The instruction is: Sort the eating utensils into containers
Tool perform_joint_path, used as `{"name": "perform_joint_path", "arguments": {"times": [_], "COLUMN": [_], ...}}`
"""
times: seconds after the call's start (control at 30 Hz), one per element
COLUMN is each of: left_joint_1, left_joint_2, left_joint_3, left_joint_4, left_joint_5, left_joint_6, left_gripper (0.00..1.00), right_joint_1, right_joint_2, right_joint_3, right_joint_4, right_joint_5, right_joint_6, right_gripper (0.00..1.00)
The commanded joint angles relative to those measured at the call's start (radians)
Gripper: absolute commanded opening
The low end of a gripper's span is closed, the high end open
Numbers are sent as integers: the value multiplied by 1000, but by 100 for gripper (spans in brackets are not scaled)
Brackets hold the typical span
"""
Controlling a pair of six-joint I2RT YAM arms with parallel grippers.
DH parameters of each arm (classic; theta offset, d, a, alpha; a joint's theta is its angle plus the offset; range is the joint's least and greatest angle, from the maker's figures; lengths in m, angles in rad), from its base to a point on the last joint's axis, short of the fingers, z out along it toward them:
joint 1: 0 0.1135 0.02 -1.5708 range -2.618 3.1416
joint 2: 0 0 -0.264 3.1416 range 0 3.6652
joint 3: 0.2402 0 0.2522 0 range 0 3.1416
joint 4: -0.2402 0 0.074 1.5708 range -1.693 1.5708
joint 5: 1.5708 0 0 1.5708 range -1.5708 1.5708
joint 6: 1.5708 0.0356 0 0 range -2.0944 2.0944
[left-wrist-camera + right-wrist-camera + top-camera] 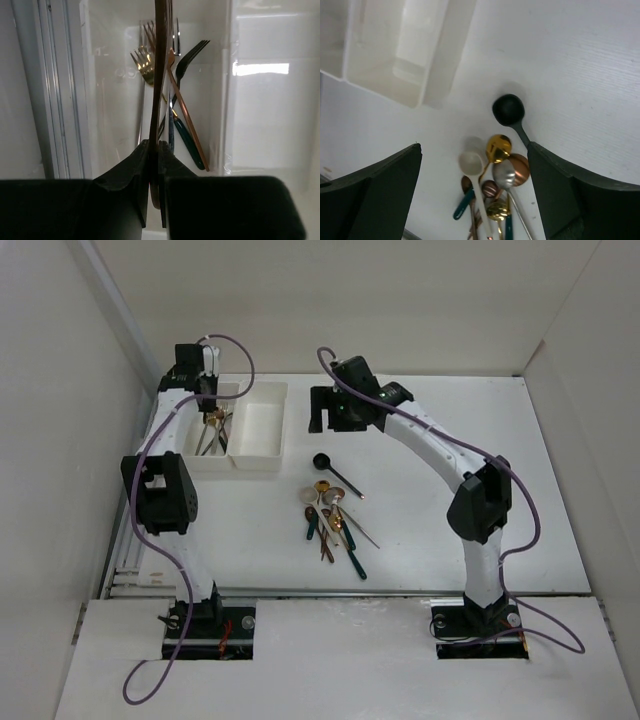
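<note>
My left gripper (pixel 212 416) hangs over the left white bin (pixel 206 462), shut on a slim copper utensil (pixel 159 75) seen edge-on, its head out of view (pixel 154 150). Inside that bin (pixel 112 105) lie a gold fork (pixel 144 66), a black fork (pixel 191 56), a copper fork (pixel 186 117) and a teal handle (pixel 188 141). The right bin (pixel 262 428) looks empty. My right gripper (pixel 326 418) is open and empty, high above the bare table behind a pile of spoons (pixel 333 517). Near it (pixel 474 146) lie black (pixel 508 109), gold (pixel 498 147), white (pixel 471 162) and silver (pixel 504 173) spoons.
The black spoon (pixel 334 471) lies apart from the pile, toward the bins. The two bins stand side by side at the far left, near the left wall. A bin corner (pixel 412 60) shows in the right wrist view. A metal rail (pixel 55 100) runs left of the bins.
</note>
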Motion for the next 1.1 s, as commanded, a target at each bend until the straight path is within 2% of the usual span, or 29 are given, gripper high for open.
{"name": "perform_joint_path", "arguments": {"times": [0.0, 0.03, 0.13, 0.17, 0.3, 0.33, 0.43, 0.5, 0.63, 0.73, 0.77, 0.87, 0.9, 0.93, 1.07], "left_joint_1": [5, 5, 5, 14, 14, 14, 14, 14, 14, 14, 14, 14, 5, -9, -52], "left_joint_2": [54, 65, 114, 123, 135, 125, 93, 73, 25, -19, -44, -78, -99, -108, -131], "left_joint_3": [-27, -27, -27, -15, -6, -6, -6, 3, 28, 38, 48, 48, 48, 37, 15], "left_joint_4": [38, 38, 38, 38, 29, 29, 29, 29, 20, 11, 11, 1, -8, -20, -72], "left_joint_5": [-90, -79, -79, -88, -88, -88, -79, -70, -28, 70, 106, 280, 368, 413, 623], "left_joint_6": [18, 18, -2, -2, -24, -24, -24, -24, -33, -33, -33, -21, -7, 2, 68], "left_gripper": [0, 6, 15, 25, 51, 53, 58, 58, 59, 59, 59, 59, 62, 63, 67], "right_joint_1": [5, -4, -4, -4, -4, -4, -4, -4, -4, -4, -4, -4, -4, -4, -17], "right_joint_2": [34, 52, 86, 109, 145, 146, 167, 176, 218, 245, 254, 267, 267, 276, 241], "right_joint_3": [-50, -61, -70, -70, -90, -102, -135, -159, -169, -149, -149, -112, -100, -75, -15], "right_joint_4": [-72, -60, -60, -60, -60, -60, -60, -48, -28, 4, 5, 17, 17, 17, 8], "right_joint_5": [26, 25, 16, 16, 7, 7, 7, 7, -13, -22, -22, 2, 24, 36, 85], "right_joint_6": [-85, -85, -107, -119, -142, -142, -151, -151, -151, -151, -151, -151, -151, -151, -90], "right_gripper": [91, 91, 91, 90, 78, 72, 66, 65, 55, 45, 35, 16, 3, 0, 0]}}
